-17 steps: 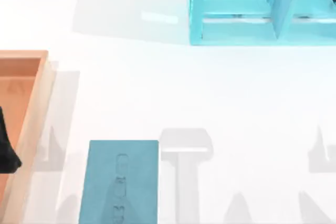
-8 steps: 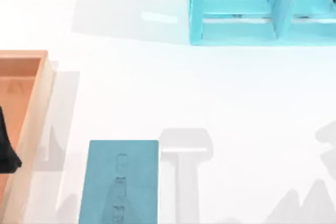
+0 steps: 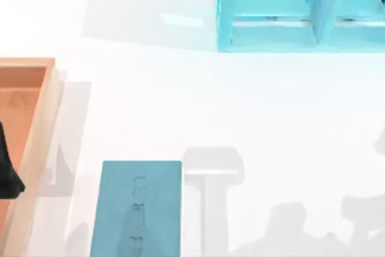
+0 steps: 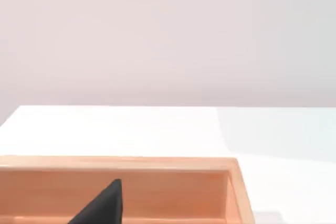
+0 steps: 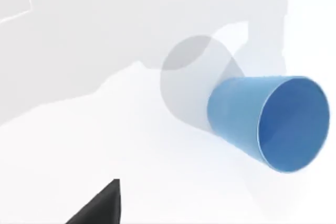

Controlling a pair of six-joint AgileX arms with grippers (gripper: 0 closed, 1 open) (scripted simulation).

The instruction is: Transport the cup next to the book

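**Operator:** What do you count on the desk [image 3: 210, 106]?

**Observer:** You have one book [image 3: 141, 209], one cup [image 5: 262, 121], one wooden tray [image 3: 42, 124] and one cyan shelf [image 3: 271, 37]. Two compartments of the shelf are visible, split by a slanted divider. The black tip of your left gripper shows over the tray.

**Operator:** Where is the cup?

**Observer:** Your right wrist camera sees it on bare white desk, its open mouth turned towards the lens and a grey shadow beside it. Nothing touches it. I cannot place it against the desk's edges or the book.

**Operator:** And the book?

**Observer:** It lies flat at the desk's near edge, left of the middle, apart from the tray. Its near end is cut off, and the marks down its cover are too faint to read.

**Operator:** What else is cut off?

**Observer:** The tray runs off the desk's left edge and the gripper tip with it. The shelf at the far right corner is clipped on two sides. Your left wrist camera looks along the tray's rim [image 4: 157, 163]. One black point [image 4: 102, 205] juts into that view and another [image 5: 102, 205] into the right wrist view. They are the tips of your grippers.

**Operator:** The end effectors?

**Observer:** You get only their black tips, and grey shadows near the desk's near right corner. I cannot tell how far either end effector is open, or whether it holds anything.
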